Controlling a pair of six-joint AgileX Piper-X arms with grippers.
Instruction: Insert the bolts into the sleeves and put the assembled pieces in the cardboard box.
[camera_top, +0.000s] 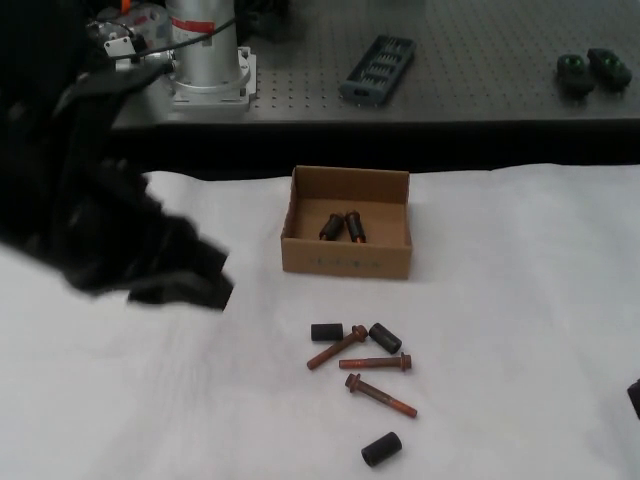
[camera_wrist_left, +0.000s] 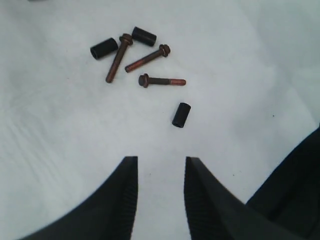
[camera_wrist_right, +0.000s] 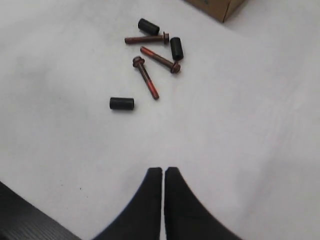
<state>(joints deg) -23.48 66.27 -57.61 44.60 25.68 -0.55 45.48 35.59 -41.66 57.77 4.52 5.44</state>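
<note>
Left gripper (camera_wrist_left: 160, 161) hangs open and empty over the cloth (camera_top: 520, 300); the right gripper (camera_wrist_right: 163, 171) has its fingers pressed together, holding nothing. Three bolts (camera_top: 375, 363) and three sleeves (camera_top: 327, 332) lie loose near the cloth's front edge. The box (camera_top: 345, 262) stands nearer the far edge, two assembled pieces (camera_top: 342, 227) inside.

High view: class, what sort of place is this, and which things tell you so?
Likely a robotics lab: a perforated metal bench at the back, a robot arm's base on it, and a blue tool case.
</note>
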